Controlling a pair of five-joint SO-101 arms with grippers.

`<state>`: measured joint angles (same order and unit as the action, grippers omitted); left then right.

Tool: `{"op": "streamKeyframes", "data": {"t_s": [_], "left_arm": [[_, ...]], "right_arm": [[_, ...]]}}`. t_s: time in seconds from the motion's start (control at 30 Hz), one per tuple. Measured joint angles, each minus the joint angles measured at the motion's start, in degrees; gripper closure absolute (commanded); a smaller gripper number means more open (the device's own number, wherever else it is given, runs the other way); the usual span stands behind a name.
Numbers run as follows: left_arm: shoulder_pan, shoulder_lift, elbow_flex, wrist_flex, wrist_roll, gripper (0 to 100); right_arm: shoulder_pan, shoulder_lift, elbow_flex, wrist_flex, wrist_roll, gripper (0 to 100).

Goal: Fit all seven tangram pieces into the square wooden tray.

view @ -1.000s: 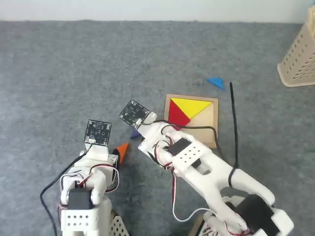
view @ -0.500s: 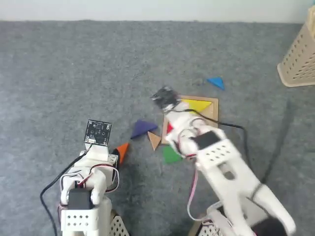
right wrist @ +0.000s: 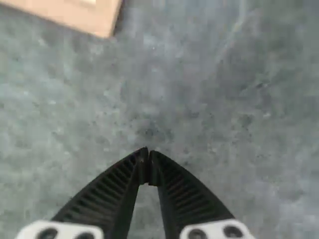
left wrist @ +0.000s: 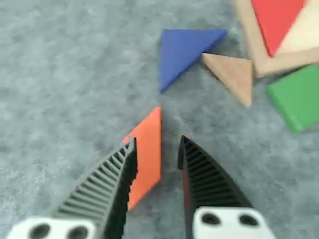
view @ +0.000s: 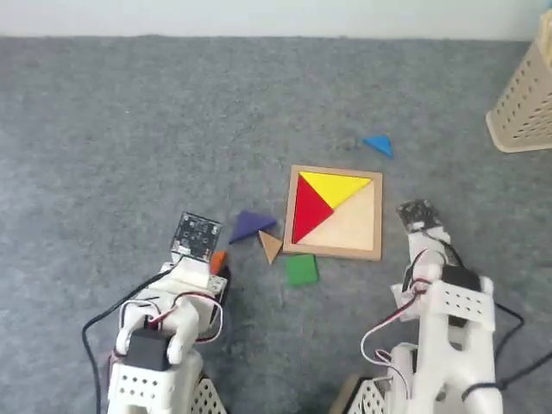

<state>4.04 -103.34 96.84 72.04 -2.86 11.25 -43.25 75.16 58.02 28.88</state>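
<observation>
The square wooden tray point(view: 355, 231) holds a yellow triangle point(view: 332, 185) and a red triangle point(view: 307, 212). Left of it on the carpet lie a dark blue triangle and a tan triangle, and in front of it a green square point(view: 301, 269). A small blue triangle point(view: 378, 145) lies beyond the tray. My left gripper point(left wrist: 158, 143) is open low over the orange parallelogram point(left wrist: 147, 159), one finger on each side. The left arm point(view: 172, 297) partly hides that orange piece point(view: 217, 260) from above. My right gripper point(right wrist: 145, 152) is shut and empty over bare carpet, just off the tray corner point(right wrist: 79, 12).
A beige perforated basket point(view: 526, 95) stands at the far right edge. The right arm point(view: 442, 293) sits to the right of the tray. Grey carpet stretches open across the far half of the table.
The right arm swung from over the loose pieces left of the tray to the tray's right side, uncovering them. The left arm shifted to the right over the orange piece.
</observation>
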Motion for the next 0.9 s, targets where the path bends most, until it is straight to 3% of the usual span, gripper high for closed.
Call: {"op": "streamKeyframes", "data": {"t_s": [0.13,0.2,0.43,0.67,0.9], "left_arm": [[0.4,0.0,0.0,0.0,0.0,87],[-2.7,0.0,0.0,-0.1,-1.3,87],[-11.0,0.0,0.0,-7.3,-21.6,84],[-14.3,1.4,-10.2,-2.5,-24.1,82],[-14.3,24.4,-26.9,0.1,-26.7,82]], "right_arm": [[0.2,-0.6,2.5,-3.3,-1.1,99.3],[0.5,-1.0,2.7,-3.4,-1.1,99.3],[0.5,-1.0,3.0,-4.0,-1.5,99.3],[0.5,-1.0,3.3,-4.7,-1.8,99.3],[0.5,-1.0,3.3,-4.7,-1.8,99.3]]}}
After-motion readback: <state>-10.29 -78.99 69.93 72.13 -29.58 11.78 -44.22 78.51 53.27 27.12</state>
